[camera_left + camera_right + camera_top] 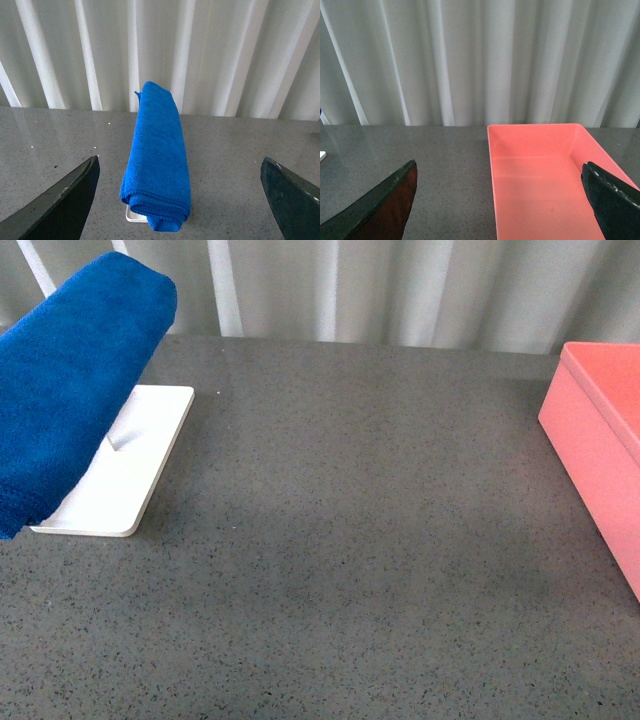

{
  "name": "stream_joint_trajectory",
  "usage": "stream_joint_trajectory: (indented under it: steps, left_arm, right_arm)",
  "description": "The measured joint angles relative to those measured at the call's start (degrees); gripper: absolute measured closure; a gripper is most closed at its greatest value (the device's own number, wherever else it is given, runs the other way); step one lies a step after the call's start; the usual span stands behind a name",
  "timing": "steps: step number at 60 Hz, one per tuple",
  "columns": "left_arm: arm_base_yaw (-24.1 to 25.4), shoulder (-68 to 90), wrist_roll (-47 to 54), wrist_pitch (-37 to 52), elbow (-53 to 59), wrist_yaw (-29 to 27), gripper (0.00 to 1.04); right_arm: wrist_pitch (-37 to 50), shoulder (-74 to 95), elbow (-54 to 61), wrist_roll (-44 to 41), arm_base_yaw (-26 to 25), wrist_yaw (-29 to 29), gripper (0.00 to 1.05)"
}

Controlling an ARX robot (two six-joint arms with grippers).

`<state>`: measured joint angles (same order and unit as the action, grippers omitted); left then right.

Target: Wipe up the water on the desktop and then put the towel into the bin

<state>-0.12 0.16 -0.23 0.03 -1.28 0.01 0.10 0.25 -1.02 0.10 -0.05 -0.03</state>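
Observation:
The blue towel [70,370] lies folded and draped over a stand at the far left of the desktop [350,540]; in the left wrist view the towel [157,155] hangs lengthwise ahead of my open left gripper [182,200], whose dark fingers [60,205] stand wide on either side of it, not touching. The pink bin [600,440] sits at the right edge. My open right gripper [500,200] faces the empty bin [545,185], one finger over the desktop [420,165], the other finger [612,200] by the bin's right wall. I cannot make out water. Neither arm shows in the front view.
A flat white tray [125,475] lies under the towel at the left, its corner [132,216] peeking out below the towel's hem. White pleated curtains [400,290] close off the back of the desktop.

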Motion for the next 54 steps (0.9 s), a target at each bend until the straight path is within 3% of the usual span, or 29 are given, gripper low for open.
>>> stream_joint_trajectory:
  steps: [54]
  left_arm:
    - [0.0, 0.0, 0.0, 0.0, 0.0, 0.0, 0.07]
  right_arm:
    - [0.0, 0.0, 0.0, 0.0, 0.0, 0.0, 0.07]
